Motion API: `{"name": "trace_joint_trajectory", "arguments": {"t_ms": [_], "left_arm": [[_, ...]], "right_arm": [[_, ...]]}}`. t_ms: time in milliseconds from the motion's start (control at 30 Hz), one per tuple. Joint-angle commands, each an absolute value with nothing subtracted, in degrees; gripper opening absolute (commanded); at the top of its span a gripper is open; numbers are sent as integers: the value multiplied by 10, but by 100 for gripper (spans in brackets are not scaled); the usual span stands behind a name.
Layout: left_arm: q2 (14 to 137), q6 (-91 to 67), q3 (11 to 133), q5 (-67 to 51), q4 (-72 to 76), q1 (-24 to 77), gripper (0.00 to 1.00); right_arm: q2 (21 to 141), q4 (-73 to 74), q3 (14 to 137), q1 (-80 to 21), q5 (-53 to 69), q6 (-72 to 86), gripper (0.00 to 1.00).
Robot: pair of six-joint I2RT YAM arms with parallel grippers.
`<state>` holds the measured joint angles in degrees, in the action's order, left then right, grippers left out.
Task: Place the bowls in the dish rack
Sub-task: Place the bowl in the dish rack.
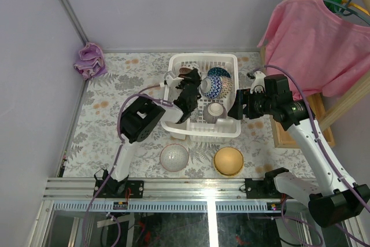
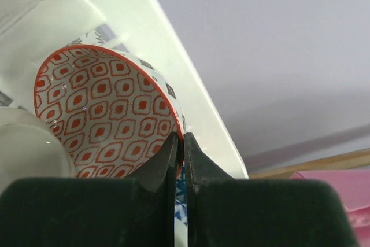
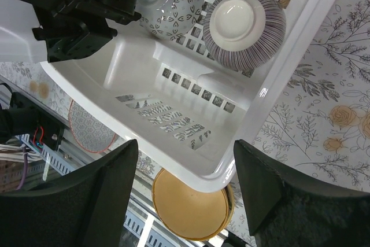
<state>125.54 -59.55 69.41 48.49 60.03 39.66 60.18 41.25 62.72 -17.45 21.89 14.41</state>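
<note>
The white dish rack [image 1: 222, 128] stands mid-table. My left gripper [image 1: 189, 83] reaches into its far left part, shut on the rim of a red-patterned bowl [image 2: 98, 108]; its jaws [image 2: 184, 143] pinch that rim beside the rack wall [image 2: 196, 96]. A blue-white netted bowl [image 1: 217, 84] and a small whitish bowl [image 1: 215, 109] lie in the rack. In front of the rack, a pinkish bowl [image 1: 174, 157] and a tan-yellow bowl [image 1: 228, 161] sit on the table. My right gripper [image 1: 239, 108] hovers open over the rack's right near corner [image 3: 254, 143], behind the tan bowl [image 3: 191, 212].
A crumpled pink cloth [image 1: 89, 60] lies at the far left corner. A pink shirt [image 1: 315, 44] hangs on a wooden stand at the right, its base [image 1: 283, 134] by the table. The metal rail [image 1: 173, 186] runs along the near edge.
</note>
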Motion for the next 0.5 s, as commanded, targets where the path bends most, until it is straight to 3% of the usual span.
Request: {"name": "trace_joint_trajectory", "arguments": {"t_ms": [0,133,333,467], "left_arm": [[1266,-628,712,513,656,386,0],[1263,-643,696,507,656,386,0],[1254,-655,689,479,631,383,44],[1234,-634,676,460,648,381,52]], "right_arm": [[600,395,627,-171,238,140,74],[602,397,631,-171,239,138,74],[601,399,635,-171,242,138,75],[597,405,641,-171,241,139,75]]}}
